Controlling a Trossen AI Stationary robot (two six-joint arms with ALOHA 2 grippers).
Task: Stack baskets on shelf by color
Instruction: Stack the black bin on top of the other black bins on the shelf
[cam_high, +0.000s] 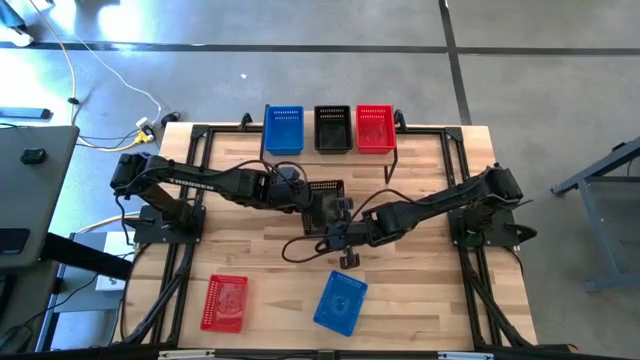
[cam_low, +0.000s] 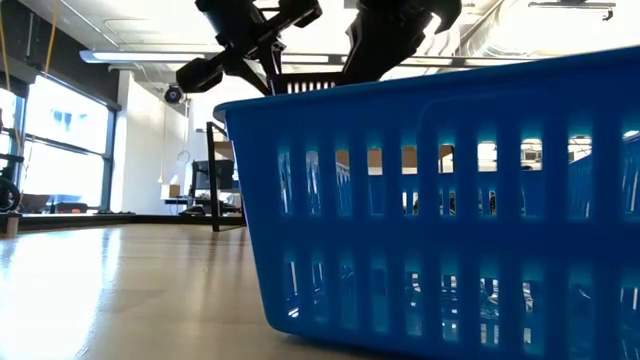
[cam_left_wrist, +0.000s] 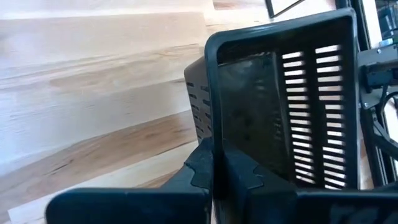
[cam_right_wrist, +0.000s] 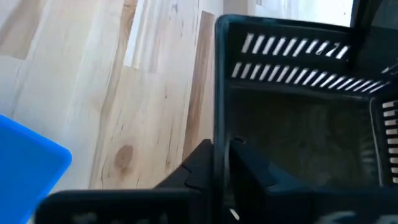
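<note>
Mid-table, the left gripper was clamped on one rim of the black basket while the right gripper pinched another rim, a handover by the look of it, so next the right needed to let go.

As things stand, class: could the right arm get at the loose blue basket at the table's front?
Probably yes, but not yet. The blue basket lies uncovered just in front of the right gripper, but that gripper and the left gripper both hold the black basket's rim.
</note>
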